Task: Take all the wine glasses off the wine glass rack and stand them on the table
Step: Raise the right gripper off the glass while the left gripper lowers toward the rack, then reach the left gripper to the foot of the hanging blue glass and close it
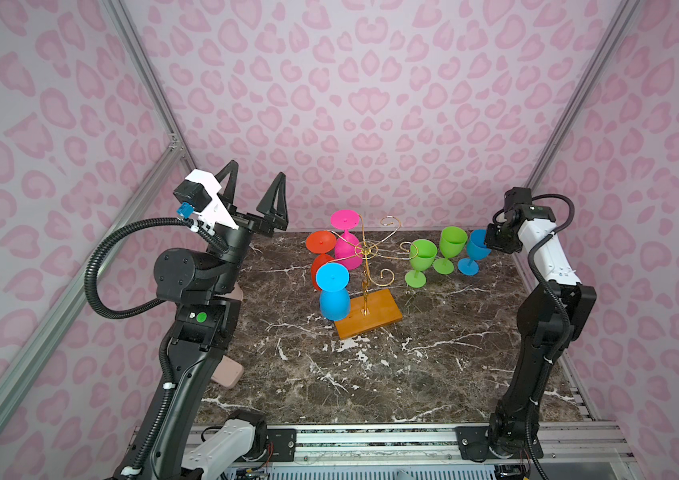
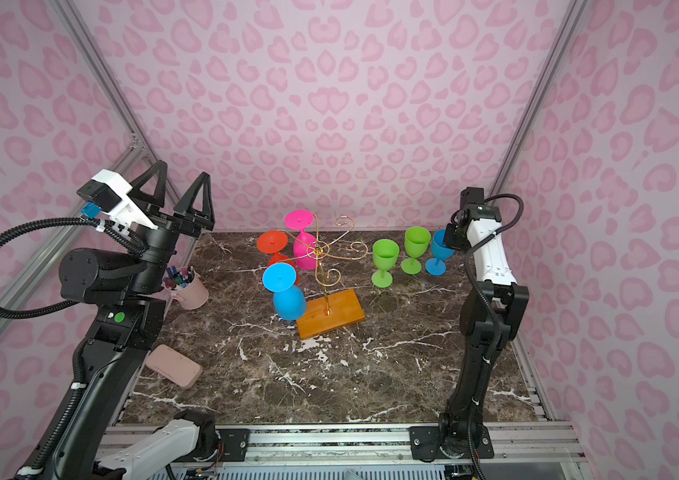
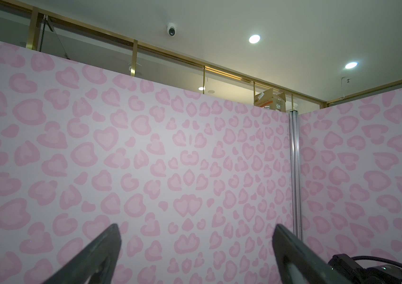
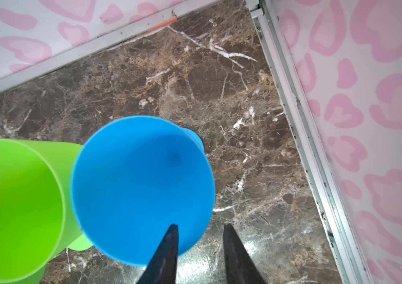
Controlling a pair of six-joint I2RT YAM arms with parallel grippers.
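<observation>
The wine glass rack (image 1: 366, 249) (image 2: 319, 249), gold wire on an orange-brown wooden base (image 1: 371, 318), stands mid-table. Three wine glasses hang upside down on its left arms: pink (image 1: 346, 243), red (image 1: 321, 243) and blue (image 1: 333, 291). Another blue wine glass (image 1: 472, 249) (image 4: 140, 186) stands upright at the back right. My right gripper (image 4: 201, 225) (image 1: 489, 243) is open astride its rim, one finger inside the bowl and one outside, with a gap between them. My left gripper (image 1: 256, 170) (image 3: 196, 225) is open and empty, raised high at the left and pointing up at the wall.
Two green glasses (image 1: 423, 255) (image 1: 452, 243) stand upright next to the blue one, the nearer green glass (image 4: 15, 209) almost touching it. A pink pen cup (image 2: 186, 286) and a pink case (image 2: 173, 365) lie by the left arm. The back wall and right rail (image 4: 300, 137) are close.
</observation>
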